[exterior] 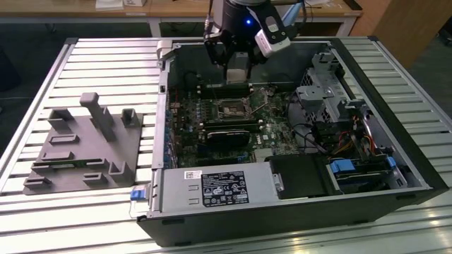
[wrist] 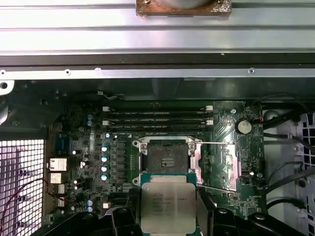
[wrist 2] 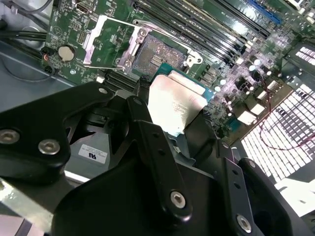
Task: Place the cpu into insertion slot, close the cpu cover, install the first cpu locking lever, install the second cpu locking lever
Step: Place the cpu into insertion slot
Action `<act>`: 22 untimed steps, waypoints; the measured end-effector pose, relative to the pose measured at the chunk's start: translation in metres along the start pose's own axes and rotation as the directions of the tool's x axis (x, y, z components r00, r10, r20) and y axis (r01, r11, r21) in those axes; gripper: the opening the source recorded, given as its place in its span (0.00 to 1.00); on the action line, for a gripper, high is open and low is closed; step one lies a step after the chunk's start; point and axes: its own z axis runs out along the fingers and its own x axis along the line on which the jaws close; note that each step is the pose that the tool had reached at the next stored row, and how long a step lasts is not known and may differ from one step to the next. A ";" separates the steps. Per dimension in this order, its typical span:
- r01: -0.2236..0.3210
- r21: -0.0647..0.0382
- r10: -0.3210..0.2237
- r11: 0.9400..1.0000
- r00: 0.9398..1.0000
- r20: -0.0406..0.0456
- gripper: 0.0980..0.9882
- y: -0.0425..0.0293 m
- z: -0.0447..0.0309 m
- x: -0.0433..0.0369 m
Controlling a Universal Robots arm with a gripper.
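Slatted metal table (exterior: 106,63); cpu (wrist: 166,207) in gripper (exterior: 238,78)

Matt silvery metal cpu (wrist: 166,204)

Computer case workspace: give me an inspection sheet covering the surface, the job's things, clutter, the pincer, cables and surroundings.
Surface: slatted metal table carrying an open case.
Job's things: cpu held clear of the slot, not yet in it; the slot is empty; cover swung open beside it.
Clutter: grey moulded fixture on the table, at the exterior view's left of the case.
Pincer: pincer shut on the cpu, over the case.
Cables: coloured wires inside the case, at the exterior view's right.
Surroundings: wooden bench behind the table.
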 end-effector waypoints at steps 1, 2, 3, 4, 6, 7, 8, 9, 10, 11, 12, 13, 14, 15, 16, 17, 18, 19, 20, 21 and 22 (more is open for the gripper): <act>0.000 0.000 0.000 1.000 1.000 0.000 0.49 -0.0001 0.0012 0.0000; 0.000 0.000 0.000 1.000 1.000 0.000 0.49 -0.0002 0.0025 0.0000; 0.000 0.000 0.000 1.000 1.000 0.001 0.49 -0.0004 0.0038 0.0000; 0.000 0.000 0.000 1.000 1.000 0.001 0.49 -0.0005 0.0051 -0.0001; 0.000 0.000 0.000 1.000 1.000 0.001 0.49 -0.0008 0.0079 -0.0001; 0.000 0.000 0.000 1.000 1.000 0.001 0.49 -0.0009 0.0092 -0.0001; 0.000 0.000 0.000 1.000 1.000 0.001 0.49 -0.0010 0.0106 -0.0001; 0.000 0.000 0.000 1.000 1.000 0.001 0.49 -0.0011 0.0119 -0.0001; 0.000 0.000 0.000 1.000 1.000 0.001 0.49 -0.0013 0.0132 -0.0001; 0.000 0.000 0.000 1.000 1.000 0.001 0.49 -0.0014 0.0145 -0.0001; 0.000 0.000 0.000 1.000 1.000 0.001 0.49 -0.0015 0.0158 -0.0002; 0.000 0.000 0.000 1.000 1.000 0.001 0.49 -0.0016 0.0171 -0.0002; 0.000 0.000 0.000 1.000 1.000 0.001 0.49 -0.0018 0.0184 -0.0002; 0.000 0.000 0.000 1.000 1.000 0.001 0.49 -0.0019 0.0199 -0.0002; 0.000 0.000 0.000 1.000 1.000 0.001 0.49 -0.0020 0.0213 -0.0002; 0.000 0.000 0.000 1.000 1.000 0.001 0.49 -0.0022 0.0226 -0.0002; 0.000 0.000 0.000 1.000 1.000 0.002 0.49 -0.0023 0.0241 -0.0002; 0.000 0.000 0.000 1.000 1.000 0.002 0.49 -0.0024 0.0255 -0.0002; 0.000 0.000 0.000 1.000 1.000 0.002 0.49 -0.0026 0.0268 -0.0003; 0.000 0.000 0.000 1.000 1.000 0.002 0.49 -0.0027 0.0282 -0.0003; 0.000 0.000 0.000 1.000 1.000 0.002 0.49 -0.0028 0.0296 -0.0003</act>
